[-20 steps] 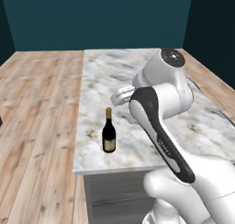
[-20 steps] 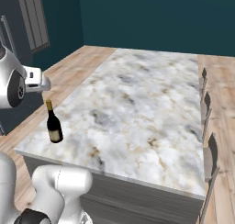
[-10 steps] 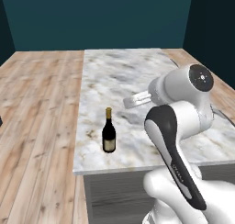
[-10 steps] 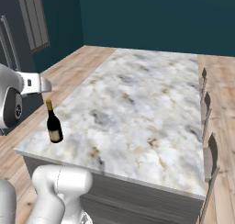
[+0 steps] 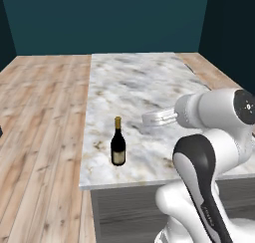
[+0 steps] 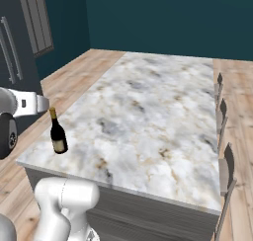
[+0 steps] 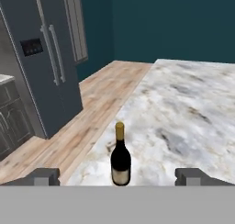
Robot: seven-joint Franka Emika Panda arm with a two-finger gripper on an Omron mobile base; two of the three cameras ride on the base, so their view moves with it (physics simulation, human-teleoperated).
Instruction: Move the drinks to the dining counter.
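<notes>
Dark wine bottle, gold neck, tan label, upright on dining counter.

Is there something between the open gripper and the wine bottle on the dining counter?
Nothing: the hand view shows only bare dining counter between gripper and wine bottle.

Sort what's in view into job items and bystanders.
Job:
- wine bottle, upright on the dining counter
- claw, open, apart from the bottle

Bystanders:
- fridge
- chairs along the counter's right side
- wooden floor
</notes>
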